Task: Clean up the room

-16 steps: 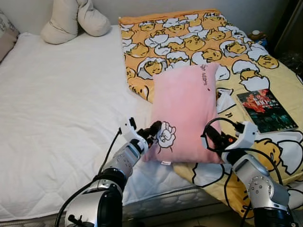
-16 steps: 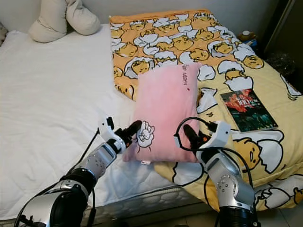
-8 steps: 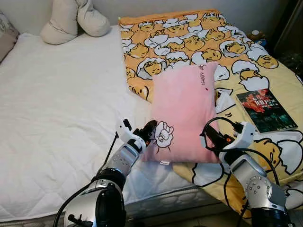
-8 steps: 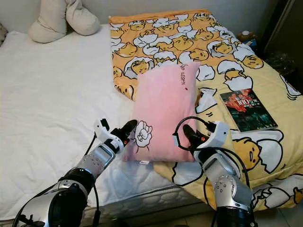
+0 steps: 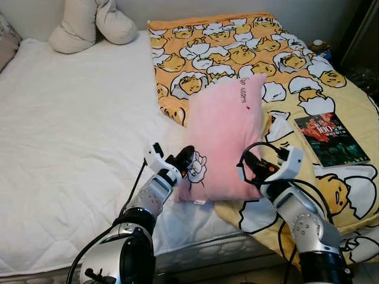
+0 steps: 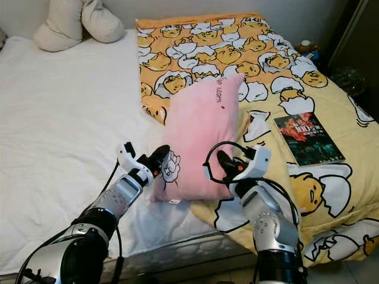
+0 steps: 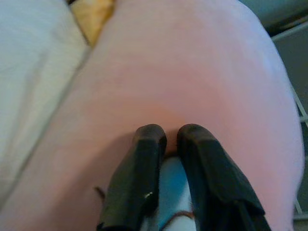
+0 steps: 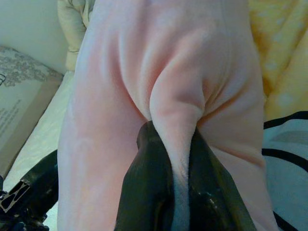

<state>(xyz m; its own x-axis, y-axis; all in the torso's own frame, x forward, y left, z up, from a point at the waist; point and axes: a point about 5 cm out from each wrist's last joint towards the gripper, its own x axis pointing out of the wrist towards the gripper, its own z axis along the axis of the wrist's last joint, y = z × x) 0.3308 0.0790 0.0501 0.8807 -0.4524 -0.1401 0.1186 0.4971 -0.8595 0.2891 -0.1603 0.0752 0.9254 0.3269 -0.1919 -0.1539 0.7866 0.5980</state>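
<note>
Pink pillow (image 5: 225, 139) near bed's front edge, half on yellow blanket (image 5: 284, 65). Left gripper (image 7: 166, 139) pinching near-left corner, right gripper (image 8: 168, 139) clamping near-right fold. Pillow's small writing unreadable. Book (image 5: 330, 137) reads "100".

Both arms forward; left gripper (image 5: 188, 158), right gripper (image 5: 251, 168) fingers pinched closed.

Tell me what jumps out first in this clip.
A pink pillow lies near the bed's front edge, pinched at its near corners by the left gripper and right gripper. It overlaps a yellow cartoon-print blanket; a dark book lies on that to the right.
</note>
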